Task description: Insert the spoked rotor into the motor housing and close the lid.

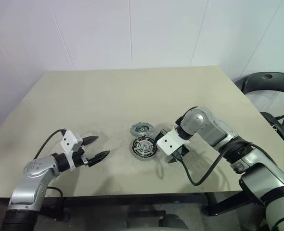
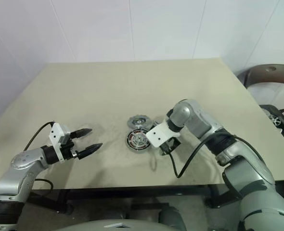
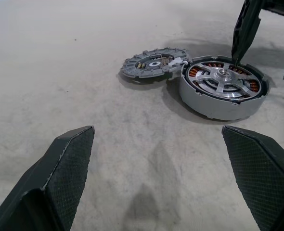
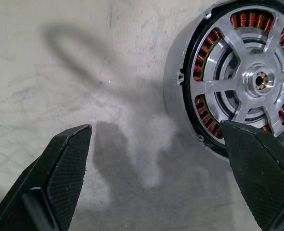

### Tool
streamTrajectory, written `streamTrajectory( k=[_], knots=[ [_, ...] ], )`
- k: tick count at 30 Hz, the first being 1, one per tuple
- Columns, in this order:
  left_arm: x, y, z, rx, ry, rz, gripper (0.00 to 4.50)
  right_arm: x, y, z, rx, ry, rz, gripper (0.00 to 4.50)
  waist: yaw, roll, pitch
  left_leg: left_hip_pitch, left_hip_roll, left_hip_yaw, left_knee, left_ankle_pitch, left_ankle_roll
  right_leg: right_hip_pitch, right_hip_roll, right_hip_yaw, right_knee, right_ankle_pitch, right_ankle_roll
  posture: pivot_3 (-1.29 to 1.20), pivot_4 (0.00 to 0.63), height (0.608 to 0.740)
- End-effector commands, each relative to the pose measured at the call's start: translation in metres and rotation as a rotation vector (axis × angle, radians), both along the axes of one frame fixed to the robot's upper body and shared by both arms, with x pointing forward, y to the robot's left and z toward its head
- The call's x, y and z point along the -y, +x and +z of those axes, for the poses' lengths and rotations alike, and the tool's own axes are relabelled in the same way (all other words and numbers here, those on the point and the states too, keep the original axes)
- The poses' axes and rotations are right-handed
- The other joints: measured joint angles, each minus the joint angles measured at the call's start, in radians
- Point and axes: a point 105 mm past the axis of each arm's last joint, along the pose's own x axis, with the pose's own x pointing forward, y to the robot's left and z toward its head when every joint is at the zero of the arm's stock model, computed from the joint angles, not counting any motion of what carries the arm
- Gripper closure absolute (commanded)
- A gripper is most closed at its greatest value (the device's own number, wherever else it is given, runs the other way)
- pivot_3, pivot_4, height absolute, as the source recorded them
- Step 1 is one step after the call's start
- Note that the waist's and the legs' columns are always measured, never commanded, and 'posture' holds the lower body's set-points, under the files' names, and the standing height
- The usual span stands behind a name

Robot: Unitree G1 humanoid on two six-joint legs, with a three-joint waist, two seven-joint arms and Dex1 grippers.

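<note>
Here, spoked rotor inside motor housing, lid alongside, no legible writing

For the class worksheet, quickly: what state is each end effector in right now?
Left end effector: open, holding nothing.
Right end effector: open, empty, one finger at the round silver motor housing.

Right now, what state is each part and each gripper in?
Spoked rotor: seated inside the housing.
Motor housing: flat on the table, uncovered.
Lid: off, lying beside the housing, touching its rim.
Left gripper: open, empty, off to the side.
Right gripper: open, empty, pointing down at the housing's edge.
</note>
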Motion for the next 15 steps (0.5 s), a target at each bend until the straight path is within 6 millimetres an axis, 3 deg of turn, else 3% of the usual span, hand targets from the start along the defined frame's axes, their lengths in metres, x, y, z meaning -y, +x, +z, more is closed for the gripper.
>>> streamTrajectory(
  k=[1,12,15],
  knots=[
    [0.004,0.001,0.012,0.057,0.004,-0.011,0.00,-0.005,0.006,0.010,0.038,0.008,0.013,0.88,0.000,0.000,0.000,0.000,0.000,0.000,0.000,0.000,0.000,0.000,0.000,0.000,0.000,0.000,0.000,0.00,0.000,0.740],
    [0.007,0.004,0.013,0.062,0.003,-0.013,0.00,-0.021,0.004,0.014,0.029,0.074,-0.061,4.45,0.002,0.000,0.000,0.000,0.000,0.000,0.000,0.000,0.000,0.000,0.000,0.000,0.000,0.000,0.000,0.00,0.000,0.740],
    [0.008,0.004,0.015,0.065,0.003,-0.014,0.00,-0.027,0.003,0.016,0.030,0.106,-0.108,4.47,0.001,0.000,0.000,0.000,0.000,0.000,0.000,0.000,0.000,0.000,0.000,0.000,0.000,0.000,0.000,0.00,0.000,0.740]
  ],
)
